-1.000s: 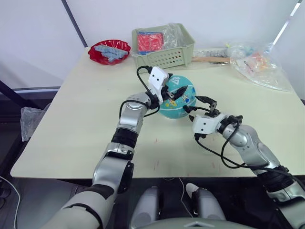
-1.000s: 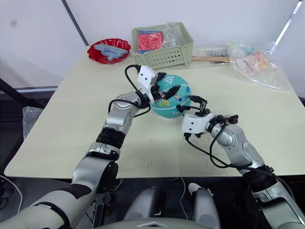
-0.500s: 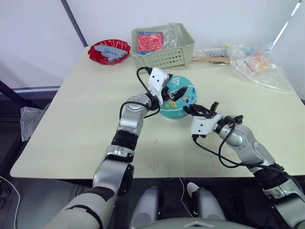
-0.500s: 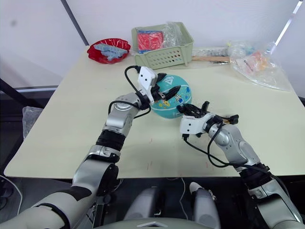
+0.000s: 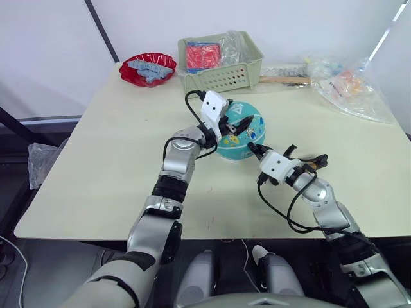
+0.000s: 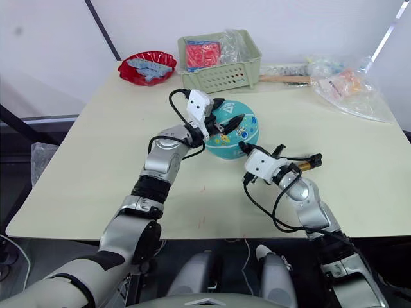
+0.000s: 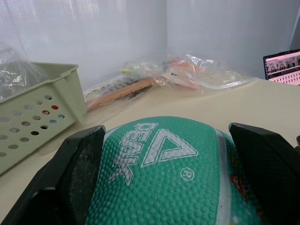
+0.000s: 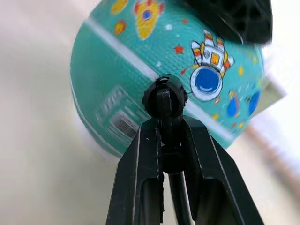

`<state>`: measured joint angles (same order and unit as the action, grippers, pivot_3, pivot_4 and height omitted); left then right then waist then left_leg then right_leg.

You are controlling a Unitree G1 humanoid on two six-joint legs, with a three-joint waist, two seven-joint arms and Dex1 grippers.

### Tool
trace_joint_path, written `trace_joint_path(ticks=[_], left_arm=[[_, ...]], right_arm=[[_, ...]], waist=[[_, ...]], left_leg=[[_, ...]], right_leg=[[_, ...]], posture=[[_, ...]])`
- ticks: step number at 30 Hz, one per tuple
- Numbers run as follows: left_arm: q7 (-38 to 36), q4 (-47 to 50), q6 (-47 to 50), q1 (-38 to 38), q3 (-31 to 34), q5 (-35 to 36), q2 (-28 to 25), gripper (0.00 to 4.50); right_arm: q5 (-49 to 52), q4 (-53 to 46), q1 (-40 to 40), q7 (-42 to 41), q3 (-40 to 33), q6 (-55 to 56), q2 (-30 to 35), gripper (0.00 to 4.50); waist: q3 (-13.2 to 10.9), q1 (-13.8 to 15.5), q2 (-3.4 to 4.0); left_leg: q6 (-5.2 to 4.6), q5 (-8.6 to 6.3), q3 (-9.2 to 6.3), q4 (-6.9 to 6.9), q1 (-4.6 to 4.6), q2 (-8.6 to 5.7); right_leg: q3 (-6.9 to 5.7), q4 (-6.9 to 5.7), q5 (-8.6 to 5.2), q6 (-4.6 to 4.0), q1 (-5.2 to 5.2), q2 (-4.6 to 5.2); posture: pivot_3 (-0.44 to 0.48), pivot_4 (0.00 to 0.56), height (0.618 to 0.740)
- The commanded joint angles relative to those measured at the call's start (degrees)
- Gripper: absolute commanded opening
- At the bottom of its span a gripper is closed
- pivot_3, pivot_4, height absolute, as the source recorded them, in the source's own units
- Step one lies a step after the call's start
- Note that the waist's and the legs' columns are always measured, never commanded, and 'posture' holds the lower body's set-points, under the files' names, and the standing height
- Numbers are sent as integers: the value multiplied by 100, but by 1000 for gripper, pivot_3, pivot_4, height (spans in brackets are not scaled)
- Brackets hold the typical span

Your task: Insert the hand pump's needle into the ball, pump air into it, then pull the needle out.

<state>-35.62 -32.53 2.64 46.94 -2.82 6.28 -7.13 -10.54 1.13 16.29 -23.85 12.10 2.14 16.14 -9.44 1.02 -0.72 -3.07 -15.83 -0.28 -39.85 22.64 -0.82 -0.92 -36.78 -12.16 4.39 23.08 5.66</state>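
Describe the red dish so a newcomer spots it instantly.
Start at the pale green perforated plastic basket at the far edge of the cream table. Just to its left, at the far left corner, sits the glossy red wavy-rimmed dish; it holds crumpled blue-grey material.

- A lab or test room: plain white walls (image 5: pixel 289 19) at the top of the frame.
- A bare cream table (image 5: pixel 115 154) holds props: a green basket (image 5: pixel 221 64), a red dish (image 5: pixel 148 69), plastic bags (image 5: pixel 350 86) at upper right.
- A lit monitor (image 7: pixel 281 66) glows at the table's far side.
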Motion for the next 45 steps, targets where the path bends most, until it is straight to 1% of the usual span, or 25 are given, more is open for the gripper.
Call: trace_joint_path(ticks=[1,7,14,20,26,32,34,36,38,39,45], left_arm=[[40,-417,335,-233,-213,-145,120,4500],[143,-660,307,-184,-244,-240,132,4500],[526,-1297,104,-81,-206,-424,213,4500],[841,-1936,-244,3,-269,-596,257,4500],[1010,-2253,-441,56,-344,-629,281,4500],[1134,-2440,-551,97,-446,-665,349,4500],[1136,-2456,-564,98,-464,-660,351,4500],[1147,-2490,-588,106,-471,-653,356,4500],[1136,-2510,-611,110,-455,-645,370,4500],[1120,-2507,-627,110,-444,-638,378,4500],[821,-2257,-809,69,-364,-539,392,4500]], right_arm=[[930,-621,28,-151,-389,-258,-297,39],[1139,-757,-73,-259,-405,-171,-306,39],[992,-887,-379,-264,-386,293,-127,39],[779,-1030,-746,-152,-415,555,109,39],[721,-1362,-992,-69,-443,513,190,39],[780,-1967,-1419,-93,-499,324,337,39],[813,-2077,-1505,-97,-521,254,366,39],[844,-2207,-1645,-114,-580,179,413,39],[830,-2217,-1743,-92,-646,159,470,39],[811,-2177,-1753,-68,-668,159,492,39],[587,-1649,-1519,135,-719,230,514,39]], waist=[[0,-2,0],[0,9,1],[1,139,3],[9,257,9],[26,303,23],[39,343,32],[65,267,25],[95,197,15],[107,136,-1],[116,122,2],[133,112,27]], left_leg=[[0,0,-1,0,0,0],[0,0,-4,0,0,0],[0,0,-9,0,3,-3],[0,0,-42,0,2,-9],[0,0,-68,0,1,-19],[0,0,-99,0,15,-38],[-1,-1,-102,0,14,-41],[-1,-1,-105,1,-1,-39],[-2,1,-131,1,-55,-31],[26,-15,-134,3,-85,-18],[29,-15,-131,24,-89,-14]], right_leg=[[0,0,0,0,0,0],[-4,0,0,0,1,0],[-11,1,-1,0,-1,1],[-53,20,-3,2,-27,18],[-78,33,-5,0,-46,24],[-108,48,-9,6,-54,34],[-112,54,-9,8,-58,34],[-106,54,-23,28,-64,29],[-108,53,-34,13,-115,27],[-109,54,-36,13,-148,29],[-108,72,-35,13,-146,33]], posture=[[0,150,738],[0,150,738],[0,150,738],[0,150,738],[0,150,738],[0,150,738],[0,150,738],[0,150,738],[0,150,738],[0,150,738],[0,150,738]])
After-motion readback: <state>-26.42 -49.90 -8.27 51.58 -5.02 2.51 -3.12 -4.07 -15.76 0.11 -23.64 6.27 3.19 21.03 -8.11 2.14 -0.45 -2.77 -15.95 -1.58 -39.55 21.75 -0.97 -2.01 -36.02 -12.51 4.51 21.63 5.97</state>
